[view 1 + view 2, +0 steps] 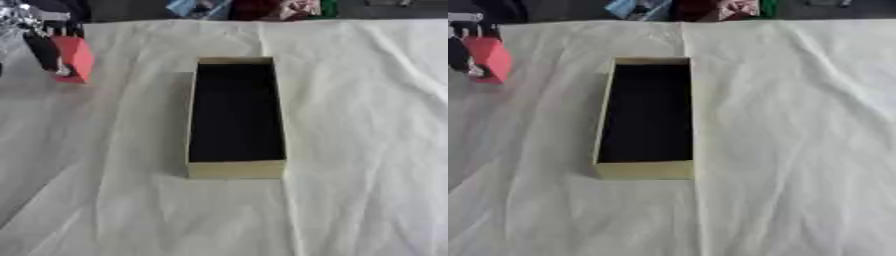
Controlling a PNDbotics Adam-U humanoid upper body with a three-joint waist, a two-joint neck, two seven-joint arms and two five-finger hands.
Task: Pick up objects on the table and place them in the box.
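Observation:
A long cream box with a dark inside lies open in the middle of the white cloth, its short end toward me. Nothing shows inside it. At the far left my left hand hangs just above the cloth, its black fingers curled round a red block that stands upright. The block is well left of the box and level with its far end. My right hand appears in neither view.
A white wrinkled cloth covers the table. Along the far edge lie coloured items, blue and red, off the cloth. Bare cloth spreads right of the box and in front of it.

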